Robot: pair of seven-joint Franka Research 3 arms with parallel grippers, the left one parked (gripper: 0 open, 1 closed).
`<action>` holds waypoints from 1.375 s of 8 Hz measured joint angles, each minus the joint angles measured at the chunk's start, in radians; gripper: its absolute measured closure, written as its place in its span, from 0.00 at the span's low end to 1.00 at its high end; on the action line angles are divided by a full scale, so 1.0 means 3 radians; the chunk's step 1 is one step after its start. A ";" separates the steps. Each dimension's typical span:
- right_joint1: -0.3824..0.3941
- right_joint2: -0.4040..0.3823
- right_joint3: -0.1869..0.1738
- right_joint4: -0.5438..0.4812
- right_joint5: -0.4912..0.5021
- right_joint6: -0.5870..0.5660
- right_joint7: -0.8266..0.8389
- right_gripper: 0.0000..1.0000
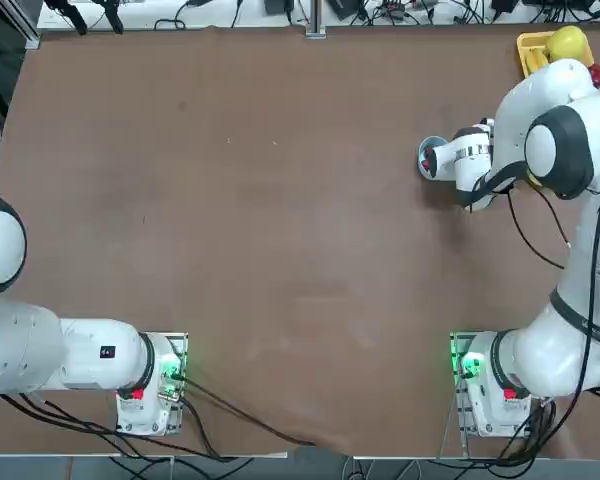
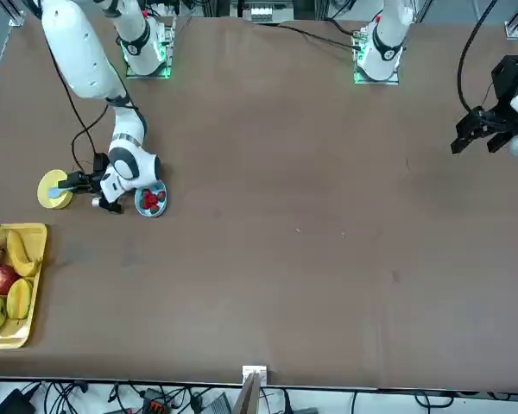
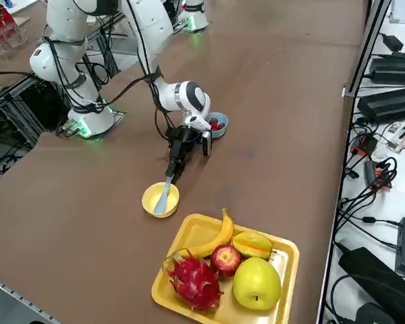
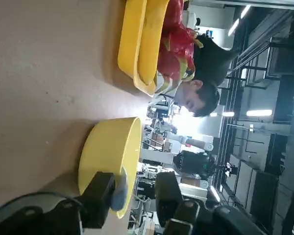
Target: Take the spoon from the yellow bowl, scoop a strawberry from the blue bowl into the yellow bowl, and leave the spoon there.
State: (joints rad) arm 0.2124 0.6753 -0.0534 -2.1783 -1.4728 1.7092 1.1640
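Beside the yellow bowl (image 3: 160, 199), on the side facing the blue bowl (image 3: 218, 125), the right hand (image 3: 171, 169) sits low over the bench (image 3: 277, 155), reaching toward the yellow bowl's rim. Its fingers are closing around the handle of the spoon (image 3: 163, 196). In the right side view the spoon slopes down from the fingers, and its pale blue bowl end lies inside the yellow bowl. In the front view the spoon (image 2: 59, 185) shows as a pale strip across the yellow bowl (image 2: 53, 190), with the hand (image 2: 79, 183) just beside the rim.

The blue bowl (image 2: 150, 199) stands on the far side of the hand from the yellow bowl, close to the wrist, with red strawberries (image 2: 153, 201) in it. The two bowls are near each other but not touching.

The wrist view shows the yellow bowl (image 4: 110, 161) side-on, with one dark finger (image 4: 99, 198) against its wall and a bit of the spoon (image 4: 120, 193) at the rim.

A rectangular yellow fruit tray (image 3: 189, 233) lies beyond the yellow bowl, away from the blue bowl, holding a banana (image 3: 212, 239), an apple (image 3: 225, 259) and other fruit.
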 joint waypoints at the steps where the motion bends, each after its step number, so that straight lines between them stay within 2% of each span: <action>1: 0.0000 0.0000 0.0001 0.0001 0.0000 -0.0001 0.0001 0.54; 3: 0.0000 0.0001 0.0003 0.0002 0.0024 -0.0001 0.0003 0.57; 6: 0.0005 0.0001 0.0009 0.0005 0.0050 -0.0001 0.0006 0.70; 10: 0.0005 0.0011 0.0009 0.0017 0.0052 -0.0002 0.0008 0.76; 11: 0.0005 0.0024 0.0009 0.0032 0.0068 -0.0003 0.0011 0.81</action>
State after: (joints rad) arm 0.2140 0.6825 -0.0507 -2.1686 -1.4524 1.7083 1.1672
